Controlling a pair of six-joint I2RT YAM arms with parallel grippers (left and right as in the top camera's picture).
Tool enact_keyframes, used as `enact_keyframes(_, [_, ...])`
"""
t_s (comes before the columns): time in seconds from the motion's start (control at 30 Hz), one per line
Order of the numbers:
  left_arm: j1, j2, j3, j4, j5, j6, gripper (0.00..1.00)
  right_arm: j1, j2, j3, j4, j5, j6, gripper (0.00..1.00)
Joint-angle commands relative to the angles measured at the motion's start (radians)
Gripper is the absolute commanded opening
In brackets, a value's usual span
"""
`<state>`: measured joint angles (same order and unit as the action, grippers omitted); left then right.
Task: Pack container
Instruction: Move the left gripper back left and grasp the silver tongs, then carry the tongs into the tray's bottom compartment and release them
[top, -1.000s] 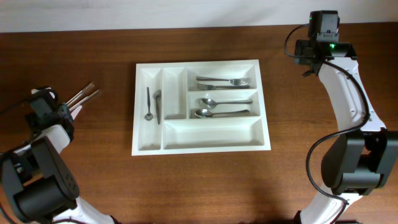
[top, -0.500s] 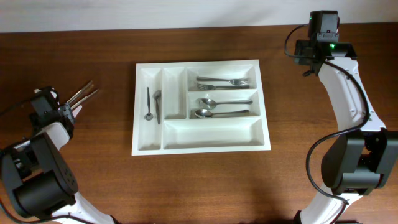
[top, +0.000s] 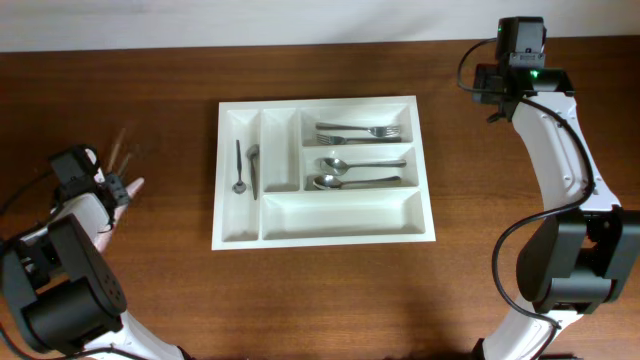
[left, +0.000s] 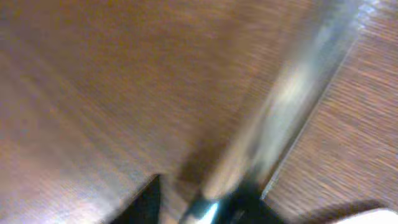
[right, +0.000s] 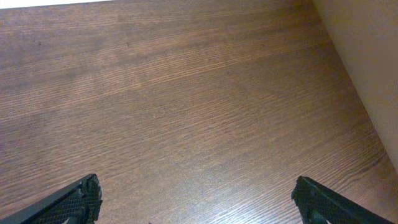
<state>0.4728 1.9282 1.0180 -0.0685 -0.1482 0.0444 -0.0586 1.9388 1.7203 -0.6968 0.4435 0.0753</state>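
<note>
The white container (top: 236, 236) lies in the middle of the table. Its top long compartment holds forks (top: 358, 131), the middle one holds spoons (top: 362, 172), and the left narrow one holds a small spoon (top: 239, 167) and another small piece. My left gripper (top: 112, 187) is at the table's left edge, well left of the container. It looks shut on long metal cutlery (left: 292, 106), which is motion-blurred in both the overhead view (top: 122, 143) and the left wrist view. My right gripper (right: 199, 202) is open and empty over bare wood at the far right back.
The container's bottom long compartment (top: 340, 214) and second narrow compartment (top: 281, 150) hold nothing. A pale wall edge (right: 367, 56) borders the table on the right in the right wrist view.
The left gripper has swung down and toward the table's front, and the long cutlery beside it now shows as a blur in motion. The right arm has not moved.
</note>
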Motion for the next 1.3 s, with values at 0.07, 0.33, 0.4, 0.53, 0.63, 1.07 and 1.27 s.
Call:
enact_keyframes(0.07, [0.001,0.058,-0.047,-0.037,0.145,-0.036,0.02,-0.008,-0.005,0.006,0.000,0.004,0.008,0.99])
enact_keyframes(0.33, [0.002,0.058,-0.046,0.026,0.145,-0.060,0.02,-0.008,-0.005,0.006,0.000,0.004,0.008,0.99])
enact_keyframes(0.4, [0.001,0.058,-0.046,0.048,0.145,-0.060,0.02,-0.008,-0.005,0.006,0.000,0.004,0.008,0.99])
enact_keyframes(0.53, [-0.003,0.055,-0.007,0.048,0.145,-0.060,0.02,-0.008,-0.005,0.006,0.000,0.004,0.008,0.99])
enact_keyframes(0.63, [-0.013,0.036,0.049,0.010,0.145,-0.060,0.02,-0.008,-0.005,0.006,0.000,0.004,0.008,0.99])
enact_keyframes(1.07, [-0.167,-0.124,0.297,-0.214,0.146,-0.051,0.02,-0.008,-0.005,0.006,0.000,0.004,0.008,0.99])
enact_keyframes(1.27, [-0.337,-0.212,0.298,-0.236,0.315,0.079,0.02,-0.008,-0.005,0.006,0.000,0.004,0.008,0.99])
